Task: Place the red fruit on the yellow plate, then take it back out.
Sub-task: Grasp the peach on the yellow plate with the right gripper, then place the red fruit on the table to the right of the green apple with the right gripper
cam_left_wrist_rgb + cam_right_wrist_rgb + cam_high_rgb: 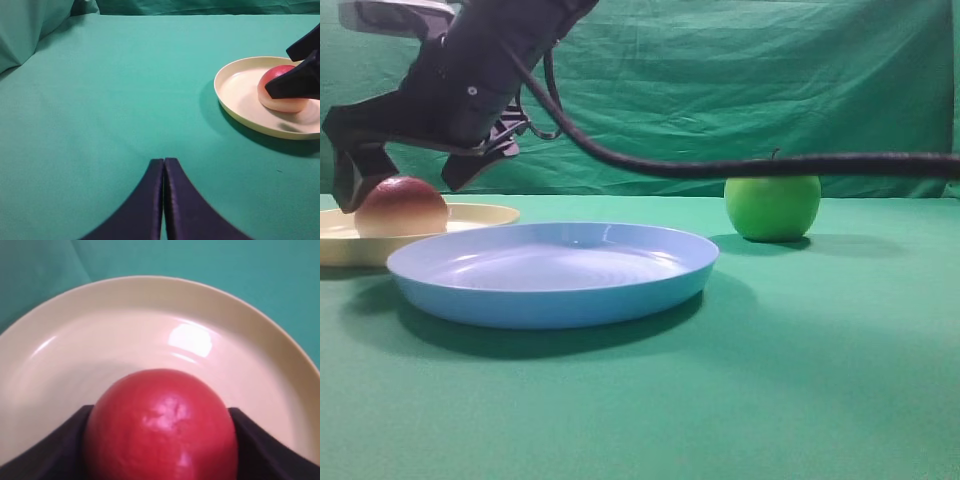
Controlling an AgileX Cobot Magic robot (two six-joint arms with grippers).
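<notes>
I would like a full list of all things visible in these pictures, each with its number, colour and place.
red fruit: one, red fading to pale cream, resting in the yellow plate, between the fingers of the right hand.
yellow plate: one, pale cream-yellow, far left, behind the blue plate.
blue plate: one, light blue, centre front, nothing in it.
green apple: one, glossy green, on the cloth to the right, at the back.
table cloth: one, green, covering the table.
backdrop: one, darker green, behind.
right hand: one, black, fingers either side of the fruit.
left hand: one, dark, closed, above bare cloth.
</notes>
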